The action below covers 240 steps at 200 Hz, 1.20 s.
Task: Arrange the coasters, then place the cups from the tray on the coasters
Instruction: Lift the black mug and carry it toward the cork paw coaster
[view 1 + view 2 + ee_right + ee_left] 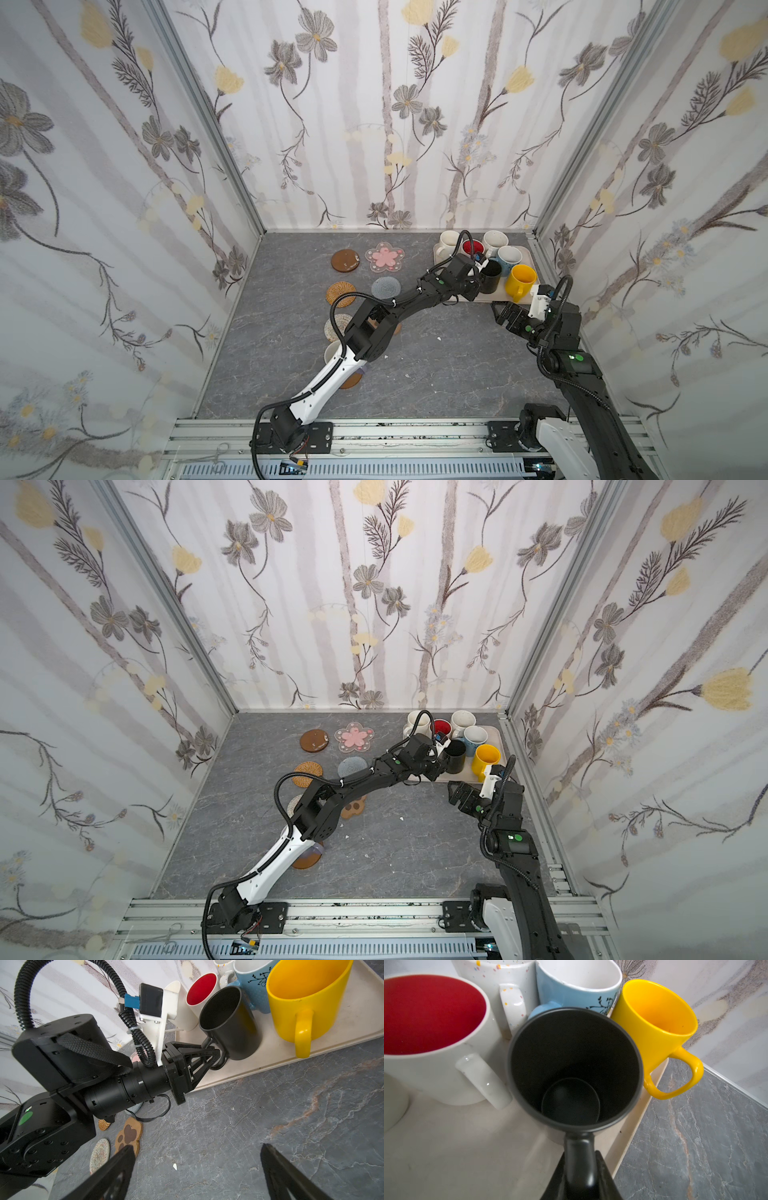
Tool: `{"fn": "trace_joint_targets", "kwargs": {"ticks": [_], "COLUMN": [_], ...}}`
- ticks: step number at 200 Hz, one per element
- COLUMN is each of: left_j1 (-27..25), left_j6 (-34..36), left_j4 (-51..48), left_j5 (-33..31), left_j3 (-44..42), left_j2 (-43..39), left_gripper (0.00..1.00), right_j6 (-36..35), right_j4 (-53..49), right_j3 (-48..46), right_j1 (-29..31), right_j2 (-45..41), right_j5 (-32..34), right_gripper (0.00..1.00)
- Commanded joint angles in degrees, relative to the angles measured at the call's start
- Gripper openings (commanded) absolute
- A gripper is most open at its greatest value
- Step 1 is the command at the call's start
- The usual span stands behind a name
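While stretched long across the tabletop (415, 374) to the far right corner, pinches the handle of the black cup (490, 277) with the left gripper (217, 1057) — fingertips pressed in on both sides of the loop, plain in both wrist views. Stands on the tray (259, 1064) near its front edge, base down on the beige surface. Shares that tray with five more: yellow cup (521, 279) just beside it on the right, light blue cup (510, 254) behind, red-lined white cup (471, 248) to the back left, then a cream-white cup (448, 243) and a speckled cream-white cup (495, 240) along the back.

Over to the right gripper (502, 313) — hangs just off the tray's front edge above bare tabletop, jaws spread wide, nothing between them.

Coasters out on the left half, well apart from the tray: brown disc (345, 261) with the pink flower coaster (384, 257) just beside it, grey-blue woven round (385, 286) and orange rattan round (340, 294) in the next row, pale woven round (336, 326) half under the left arm (390, 311), tan paw coaster (354, 808) peeking out beneath the elbow. Nearest the front, second brown disc (351, 381) under the same arm, pale cup rim (332, 351) showing alongside; too hidden to tell whether on the disc.
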Motion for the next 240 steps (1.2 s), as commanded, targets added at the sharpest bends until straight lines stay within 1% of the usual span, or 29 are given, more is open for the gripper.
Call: {"fn": "trace_joint_targets", "kwargs": {"ticks": [1, 22, 51, 79, 119, 173, 204, 240], "left_j1": [-0.1, -0.1, -0.2, -0.4, -1.2, -1.2, -1.2, -1.2], "left_j6": [0.6, 0.8, 0.7, 1.0, 2.0, -0.2, -1.4, -1.6], "left_j4": [0.9, 0.9, 1.0, 1.0, 1.0, 1.1, 1.2, 2.5], "left_j5": [-1.4, -1.6, -1.7, -1.2, -2.5, -4.2, -5.1, -6.9], "left_j3": [0.6, 0.6, 0.6, 0.5, -0.8, -5.2, -10.0, -19.1], "left_j2": [-0.5, -0.9, -1.5, -2.4, -5.5, -13.1, -18.4, -26.2], "left_gripper": [0.16, 0.11, 0.07, 0.00, 0.00, 0.00, 0.00, 0.00], "right_j6": [-0.5, -0.6, -0.4, -0.1, 0.5, 1.4, 1.9, 1.9], "right_j4": [2.2, 2.2, 2.2, 2.2, 1.9, 1.9, 2.2, 2.9], "right_j3": [0.1, 0.1, 0.0, 0.1, 0.8, 1.4, 1.6, 1.7], "right_j1": [0.0, 0.0, -0.2, -0.4, -0.6, -1.2, -1.4, -1.5], "right_j2": [-0.3, -0.5, -1.2, -1.8, -2.9, -4.0, -4.6, -4.5], "right_j5": [-0.6, -0.5, -0.4, -0.7, -1.3, -2.2, -2.7, -3.3], "right_gripper": [0.95, 0.95, 0.95, 0.95, 0.95, 0.96, 0.95, 0.95]}}
